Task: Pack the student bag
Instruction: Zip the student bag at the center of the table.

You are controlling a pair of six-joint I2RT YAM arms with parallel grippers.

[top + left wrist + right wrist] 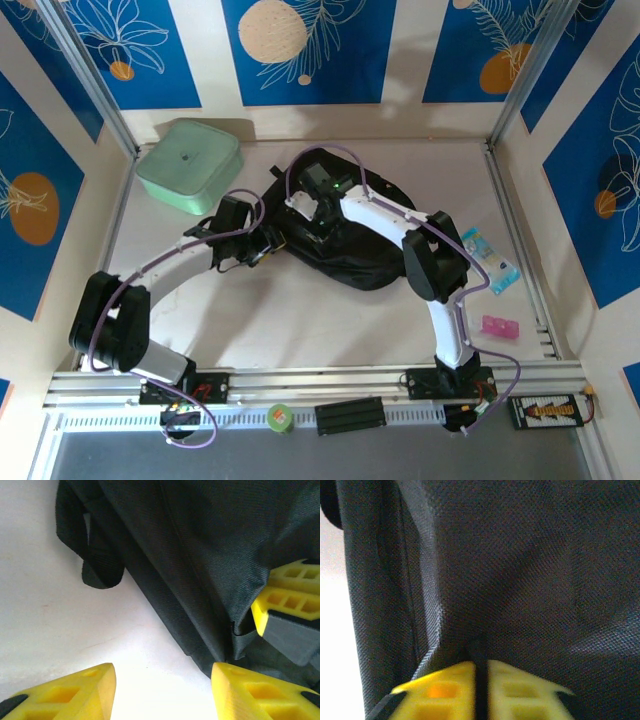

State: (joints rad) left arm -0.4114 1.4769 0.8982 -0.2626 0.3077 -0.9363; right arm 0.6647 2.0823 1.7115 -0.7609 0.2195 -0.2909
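Note:
The student bag (pixel 352 258), a black fabric backpack, lies at the middle of the table. My right gripper (pixel 310 214) sits on its left upper part. In the right wrist view the yellow jaws of the right gripper (pixel 480 666) are shut on a fold of the student bag's fabric (pixel 520 570). My left gripper (pixel 260 246) is at the bag's left edge. In the left wrist view the left gripper (pixel 162 672) stands open over bare table, its right finger against the student bag (pixel 210 545). A strap loop (pixel 100 570) hangs at the left. The right gripper's yellow fingers (pixel 290 600) show pinching fabric.
A mint-green lidded box (pixel 190 165) stands at the back left. A blue-and-white packet (pixel 492 260) and a small pink item (pixel 499 327) lie at the right side. A green tape roll (pixel 281 417) and a black block (pixel 350 414) rest on the front rail.

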